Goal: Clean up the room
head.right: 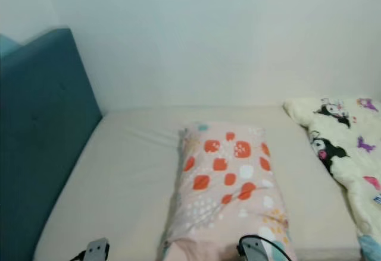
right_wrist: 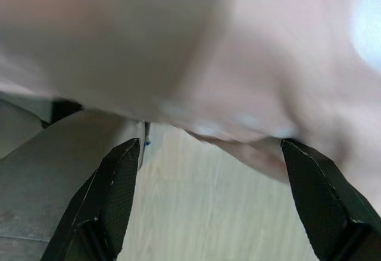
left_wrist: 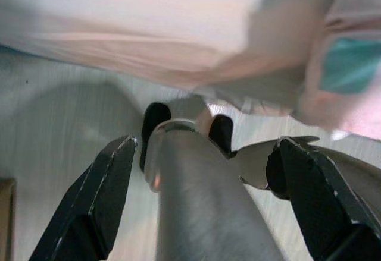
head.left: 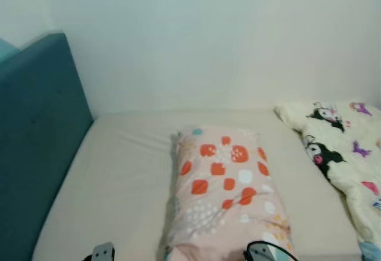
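Observation:
A pink pillow (head.left: 227,192) with orange and white spots lies lengthwise in the middle of the bed (head.left: 125,178), its near end at the bed's front edge. A cream quilt (head.left: 345,154) printed with cartoon figures is bunched on the bed's right side. My left gripper (left_wrist: 206,145) hangs open below the bed's edge, over pale wood floor (left_wrist: 53,130), with nothing between its fingers. My right gripper (right_wrist: 211,145) is open too, just under the pinkish fabric (right_wrist: 250,82) that overhangs the bed's front. Small parts of both arms (head.left: 102,252) peek in at the lower edge of the eye views.
A teal padded headboard (head.left: 36,136) runs along the bed's left side. A plain white wall (head.left: 226,41) stands behind the bed. My own silver leg (left_wrist: 202,201) and dark foot show between the left fingers.

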`<state>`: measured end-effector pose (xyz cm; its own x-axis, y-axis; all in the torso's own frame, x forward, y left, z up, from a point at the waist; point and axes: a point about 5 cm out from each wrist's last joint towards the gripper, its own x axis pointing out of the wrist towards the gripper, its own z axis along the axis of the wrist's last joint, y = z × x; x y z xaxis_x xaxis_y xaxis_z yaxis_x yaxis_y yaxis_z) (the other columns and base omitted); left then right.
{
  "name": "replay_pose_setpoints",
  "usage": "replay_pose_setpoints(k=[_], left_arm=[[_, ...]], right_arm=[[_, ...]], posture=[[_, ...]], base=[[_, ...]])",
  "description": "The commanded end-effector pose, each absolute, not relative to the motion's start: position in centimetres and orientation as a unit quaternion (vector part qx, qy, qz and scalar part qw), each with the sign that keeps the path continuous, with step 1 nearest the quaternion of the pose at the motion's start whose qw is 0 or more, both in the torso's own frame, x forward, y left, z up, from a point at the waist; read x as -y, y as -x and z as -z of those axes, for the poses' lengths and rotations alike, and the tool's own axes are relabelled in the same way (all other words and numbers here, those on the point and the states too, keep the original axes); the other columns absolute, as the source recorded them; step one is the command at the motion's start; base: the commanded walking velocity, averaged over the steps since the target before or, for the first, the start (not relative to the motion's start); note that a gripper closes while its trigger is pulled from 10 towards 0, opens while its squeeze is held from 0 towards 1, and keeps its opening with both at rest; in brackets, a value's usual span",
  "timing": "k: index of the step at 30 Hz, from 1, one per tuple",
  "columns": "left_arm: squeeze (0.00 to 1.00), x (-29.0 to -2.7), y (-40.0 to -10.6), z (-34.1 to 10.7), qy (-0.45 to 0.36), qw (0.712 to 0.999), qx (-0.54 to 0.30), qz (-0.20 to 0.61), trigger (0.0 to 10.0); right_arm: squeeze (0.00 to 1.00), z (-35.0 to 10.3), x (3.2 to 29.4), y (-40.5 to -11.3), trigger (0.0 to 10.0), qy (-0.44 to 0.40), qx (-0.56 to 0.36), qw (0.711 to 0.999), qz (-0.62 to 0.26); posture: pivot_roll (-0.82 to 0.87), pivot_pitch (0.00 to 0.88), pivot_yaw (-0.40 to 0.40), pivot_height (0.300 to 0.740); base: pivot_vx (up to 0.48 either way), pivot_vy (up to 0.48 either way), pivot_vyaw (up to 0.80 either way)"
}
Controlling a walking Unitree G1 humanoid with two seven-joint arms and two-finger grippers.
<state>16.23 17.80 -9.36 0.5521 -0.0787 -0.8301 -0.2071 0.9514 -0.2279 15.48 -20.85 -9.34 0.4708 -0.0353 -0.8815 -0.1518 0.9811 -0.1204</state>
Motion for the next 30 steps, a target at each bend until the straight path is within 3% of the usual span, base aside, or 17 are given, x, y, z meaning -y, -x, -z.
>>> replay_pose_setpoints(k=[1,11,15,21,24,30], left_arm=[[0.0,-18.0,-16.6,9.2,0.157,0.869,-0.467,-0.047,10.0],[0.0,-17.7,-16.8,9.1,0.159,0.872,-0.461,-0.036,10.0],[0.0,-17.5,-16.9,9.1,0.148,0.874,-0.462,-0.025,10.0],[0.0,-17.4,-18.4,8.3,0.207,0.881,-0.422,-0.049,10.0],[0.0,-16.8,-21.7,6.5,0.236,0.902,-0.361,-0.017,10.0],[0.0,-17.4,-24.7,4.2,0.278,0.915,-0.291,-0.01,10.0]], right_arm=[[0.0,9.3,20.7,-15.6,10.0,0.091,-0.511,0.854,-0.034],[0.0,9.3,20.9,-15.5,10.0,0.092,-0.511,0.854,-0.033],[0.0,9.3,21.0,-15.5,10.0,0.094,-0.511,0.854,-0.033],[0.0,9.3,21.0,-15.6,10.0,0.095,-0.507,0.856,-0.036],[0.0,8.6,20.7,-17.0,10.0,0.103,-0.475,0.873,-0.048],[0.0,7.1,20.6,-19.9,10.0,0.081,-0.418,0.904,-0.042]], posture=[[-0.02,0.0,-0.01,0.74],[-0.03,0.0,-0.011,0.74],[-0.03,0.0,-0.012,0.74],[-0.04,0.0,-0.013,0.74],[-0.04,0.0,-0.015,0.74],[-0.05,0.006,-0.009,0.74]], base=[[0.0,0.0,0.0],[0.0,0.0,0.0],[0.0,-0.48,0.0],[0.0,-0.08,0.0],[0.0,0.0,0.0],[0.0,0.0,-0.24]])
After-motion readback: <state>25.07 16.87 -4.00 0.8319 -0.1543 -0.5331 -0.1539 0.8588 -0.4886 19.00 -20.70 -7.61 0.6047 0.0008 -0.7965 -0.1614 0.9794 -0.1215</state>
